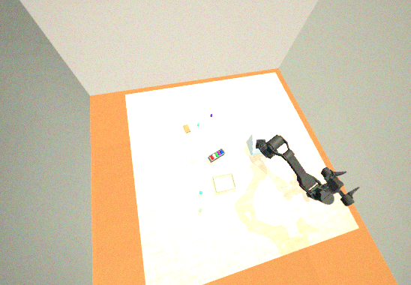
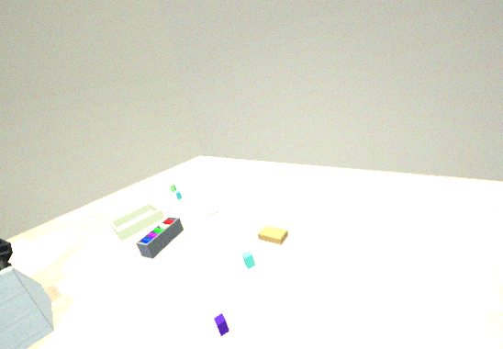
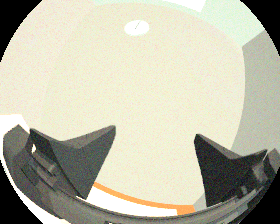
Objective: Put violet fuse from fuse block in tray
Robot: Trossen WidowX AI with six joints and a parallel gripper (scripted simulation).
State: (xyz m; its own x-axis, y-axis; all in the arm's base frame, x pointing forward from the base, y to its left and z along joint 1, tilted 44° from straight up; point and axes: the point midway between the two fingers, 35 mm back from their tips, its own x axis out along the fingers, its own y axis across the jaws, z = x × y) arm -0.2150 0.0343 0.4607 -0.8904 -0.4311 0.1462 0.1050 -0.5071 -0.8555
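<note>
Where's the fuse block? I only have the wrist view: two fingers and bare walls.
Observer: Behind you. The gripper is open, holds nothing and points out past the edge of the table. The fuse block sits mid-table.
Operator: Violet fuse seated?
Observer: Yes. The violet fuse stands in the block between the blue fuse and the green fuse.
Operator: Tray?
Observer: The tray lies beside the block, not touching it. Careful: a loose violet cube lies elsewhere on the table, well away from the block.
</note>
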